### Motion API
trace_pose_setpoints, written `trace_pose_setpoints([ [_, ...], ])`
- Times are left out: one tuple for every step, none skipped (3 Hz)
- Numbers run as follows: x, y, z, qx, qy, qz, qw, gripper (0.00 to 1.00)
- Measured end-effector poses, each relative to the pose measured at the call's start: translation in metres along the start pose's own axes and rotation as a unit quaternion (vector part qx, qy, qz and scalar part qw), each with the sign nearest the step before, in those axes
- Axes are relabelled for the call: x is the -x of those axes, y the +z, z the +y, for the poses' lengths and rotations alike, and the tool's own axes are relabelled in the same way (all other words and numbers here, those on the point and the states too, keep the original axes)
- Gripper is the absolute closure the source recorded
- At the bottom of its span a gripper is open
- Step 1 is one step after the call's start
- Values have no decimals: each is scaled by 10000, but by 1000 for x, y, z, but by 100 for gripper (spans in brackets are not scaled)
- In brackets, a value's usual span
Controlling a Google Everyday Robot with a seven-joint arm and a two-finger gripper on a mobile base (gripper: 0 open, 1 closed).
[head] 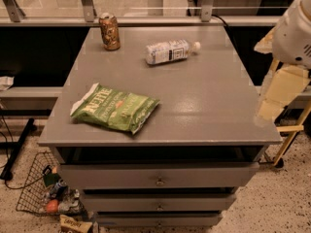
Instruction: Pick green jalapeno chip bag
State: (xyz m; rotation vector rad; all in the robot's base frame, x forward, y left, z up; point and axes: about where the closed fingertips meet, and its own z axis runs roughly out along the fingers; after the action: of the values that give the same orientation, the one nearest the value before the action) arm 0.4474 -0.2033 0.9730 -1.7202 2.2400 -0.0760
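1. Grey drawer cabinet (209,115): its flat top carries three objects, with stacked drawers below on the near side.
2. Robot arm (294,30): white housing at the far right edge.
3. Gripper (274,98): cream-coloured, just off the cabinet's right side and well apart from the bag. Spread or closed cannot be told.
4. Wire basket (29,183): on the floor, near left.
5. Green jalapeno chip bag (116,108): lies flat on the near-left of the top.
6. Clear water bottle (170,51): lies on its side, far centre.
7. Drink can (110,31): upright, far left.
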Motion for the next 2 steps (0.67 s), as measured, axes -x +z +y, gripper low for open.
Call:
trace_pose_setpoints([
  [102,4,7,316,-719,-454,9959,0],
  [184,9,29,623,-1419,-625,9859,0],
])
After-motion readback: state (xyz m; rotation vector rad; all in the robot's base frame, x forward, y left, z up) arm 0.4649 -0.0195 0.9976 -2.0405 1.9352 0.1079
